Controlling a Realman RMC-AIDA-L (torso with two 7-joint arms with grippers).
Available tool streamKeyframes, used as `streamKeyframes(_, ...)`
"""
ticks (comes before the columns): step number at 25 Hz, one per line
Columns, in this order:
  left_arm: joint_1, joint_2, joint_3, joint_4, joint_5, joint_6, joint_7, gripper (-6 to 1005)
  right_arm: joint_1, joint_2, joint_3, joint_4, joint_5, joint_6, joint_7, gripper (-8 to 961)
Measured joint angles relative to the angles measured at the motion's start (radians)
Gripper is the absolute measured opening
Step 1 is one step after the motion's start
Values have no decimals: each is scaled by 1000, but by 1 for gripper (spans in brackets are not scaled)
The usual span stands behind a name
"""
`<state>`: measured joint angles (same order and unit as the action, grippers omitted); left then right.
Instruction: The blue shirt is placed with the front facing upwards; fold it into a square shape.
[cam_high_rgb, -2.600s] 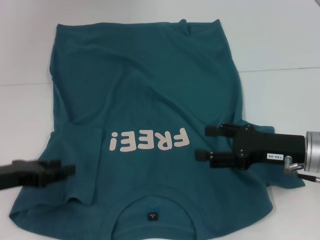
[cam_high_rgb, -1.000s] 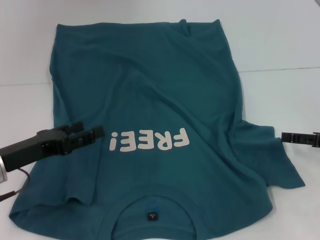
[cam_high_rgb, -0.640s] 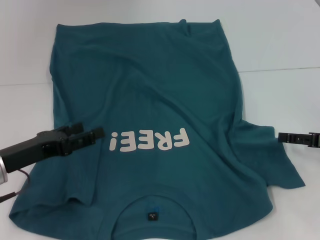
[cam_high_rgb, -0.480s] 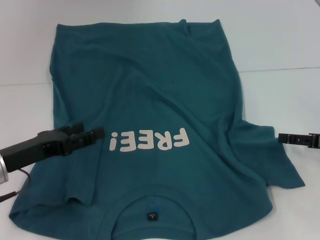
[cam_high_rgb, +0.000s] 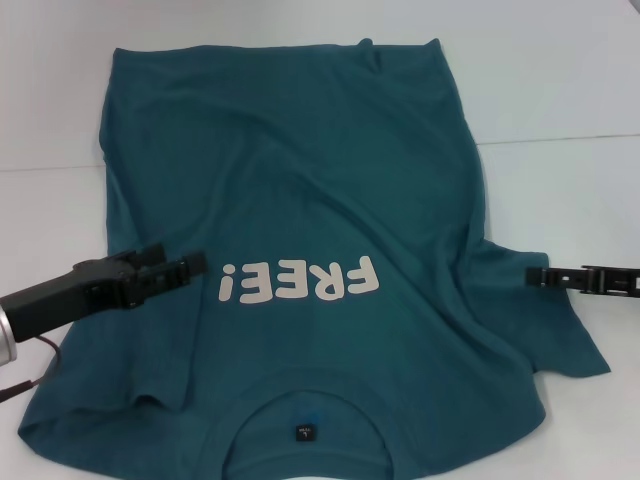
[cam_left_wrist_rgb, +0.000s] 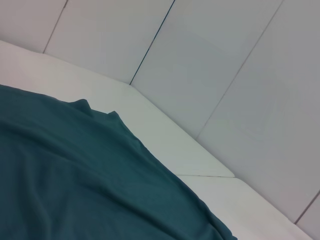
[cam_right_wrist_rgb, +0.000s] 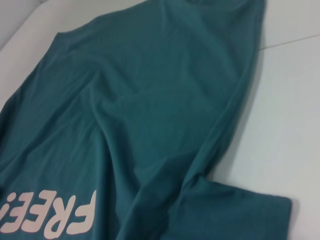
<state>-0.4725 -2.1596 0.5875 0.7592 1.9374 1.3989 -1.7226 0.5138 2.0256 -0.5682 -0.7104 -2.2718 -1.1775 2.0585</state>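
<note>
Here the shirt (cam_high_rgb: 300, 250) lies front-up, spread across the table (cam_high_rgb: 560, 90). The left gripper (cam_high_rgb: 185, 268) hovers over its left sleeve, fingers wide open, empty. The right gripper (cam_high_rgb: 540, 277) reaches the right sleeve edge; its opening cannot be told. The right one should pinch only its sleeve's edge, then fold inward evenly.

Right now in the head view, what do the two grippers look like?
Left gripper: matte black, boxy body tapering into slim parallel fingers, with a silver cylindrical wrist section and a thin dark cable near the frame edge. Right gripper: only thin black fingers with notched edges show, entering from the right side.
</note>
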Motion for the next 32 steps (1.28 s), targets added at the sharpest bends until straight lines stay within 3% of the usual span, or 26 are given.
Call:
streamKeyframes(18, 0, 2, 1, 0, 0, -11, 2, 887, 28, 5, -16, 26, 0, 43, 1, 806)
streamKeyframes(32, 0, 3, 18, 6, 24, 2, 5, 887, 29, -2, -28, 50, 0, 37, 2, 689)
